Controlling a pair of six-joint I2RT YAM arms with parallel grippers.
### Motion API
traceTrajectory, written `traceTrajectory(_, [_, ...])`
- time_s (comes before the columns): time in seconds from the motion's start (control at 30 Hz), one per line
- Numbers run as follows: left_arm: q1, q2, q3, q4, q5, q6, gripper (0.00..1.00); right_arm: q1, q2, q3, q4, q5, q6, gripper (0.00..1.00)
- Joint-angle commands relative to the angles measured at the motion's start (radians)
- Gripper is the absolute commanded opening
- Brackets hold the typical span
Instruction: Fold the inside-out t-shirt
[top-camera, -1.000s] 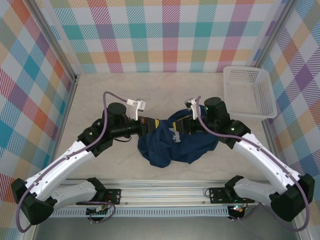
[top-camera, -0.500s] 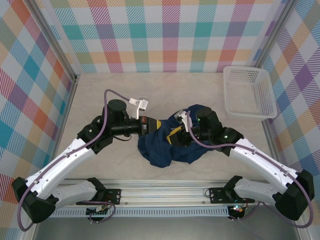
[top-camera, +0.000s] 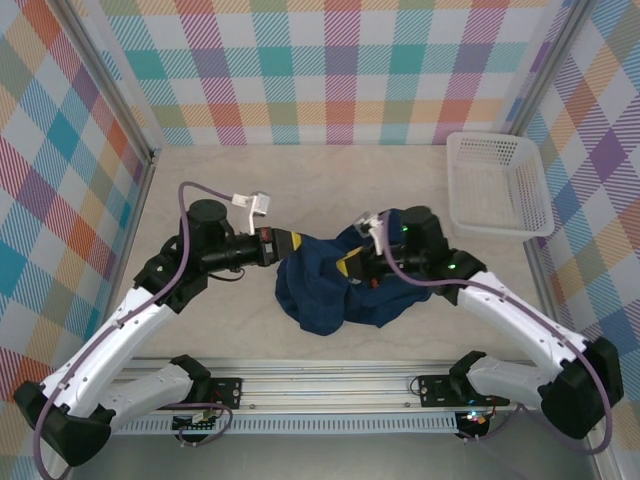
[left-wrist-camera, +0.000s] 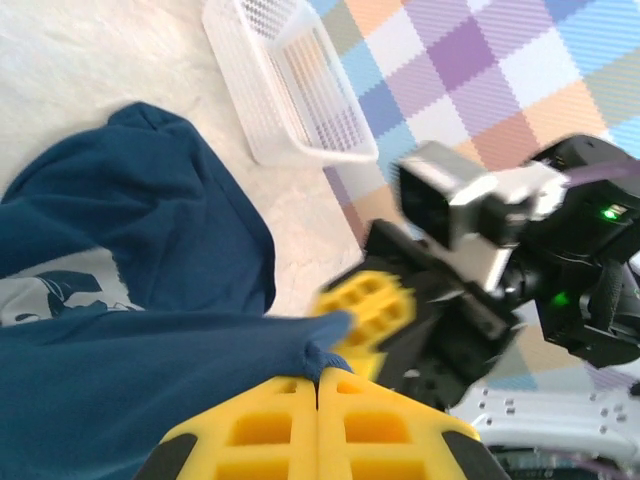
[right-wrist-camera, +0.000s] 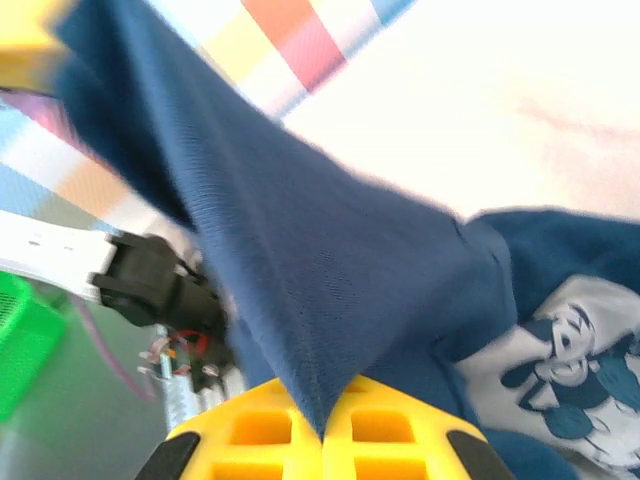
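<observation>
A pale cream table (top-camera: 330, 180) with a faintly mottled surface forms the floor of a small booth; a white plastic basket (top-camera: 500, 185) with latticed sides sits at the table's far right corner, close to the right wall; the back wall (top-camera: 340, 70) and both side walls are covered in a bright plaid of pink, teal, orange, purple and yellow squares; a silver slotted metal rail (top-camera: 330, 385) runs along the table's near edge; slim metal posts (top-camera: 111, 88) stand where the walls meet.
</observation>
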Motion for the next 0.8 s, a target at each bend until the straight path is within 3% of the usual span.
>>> traceTrajectory(0.0, [0.041, -0.007, -0.027, 0.057, 0.076, -0.05, 0.0, -0.059, -0.051, -0.021, 0.104, -0.302, 0.066, 0.0])
traceTrajectory(0.1, [0.068, -0.003, -0.035, 0.017, 0.066, -0.041, 0.0, -0.074, -0.069, -0.024, 0.165, -0.372, 0.105, 0.0])
traceTrajectory(0.2, [0.079, -0.003, -0.044, 0.023, 0.081, -0.035, 0.0, -0.082, -0.062, -0.006, 0.111, -0.338, 0.077, 0.0])
traceTrajectory(0.27, [0.079, -0.004, -0.051, 0.055, 0.121, -0.04, 0.0, -0.082, -0.031, 0.042, -0.043, -0.182, 0.029, 0.05])
traceTrajectory(0.37, [0.079, -0.009, -0.06, 0.128, 0.178, -0.057, 0.0, -0.082, 0.049, 0.143, -0.29, 0.218, 0.044, 0.21])
traceTrajectory(0.43, [0.079, -0.008, -0.059, 0.142, 0.202, -0.059, 0.0, -0.066, 0.084, 0.188, -0.378, 0.376, 0.054, 0.31])
traceTrajectory(0.5, [0.079, -0.007, -0.057, 0.144, 0.211, -0.057, 0.0, -0.015, 0.072, 0.204, -0.409, 0.494, 0.039, 0.35])
traceTrajectory(0.57, [0.079, -0.004, -0.055, 0.141, 0.209, -0.053, 0.0, 0.046, 0.033, 0.204, -0.4, 0.529, 0.006, 0.37])
traceTrajectory(0.77, [0.08, 0.001, -0.055, 0.123, 0.193, -0.036, 0.0, 0.258, -0.056, 0.125, -0.239, 0.402, -0.05, 0.36])
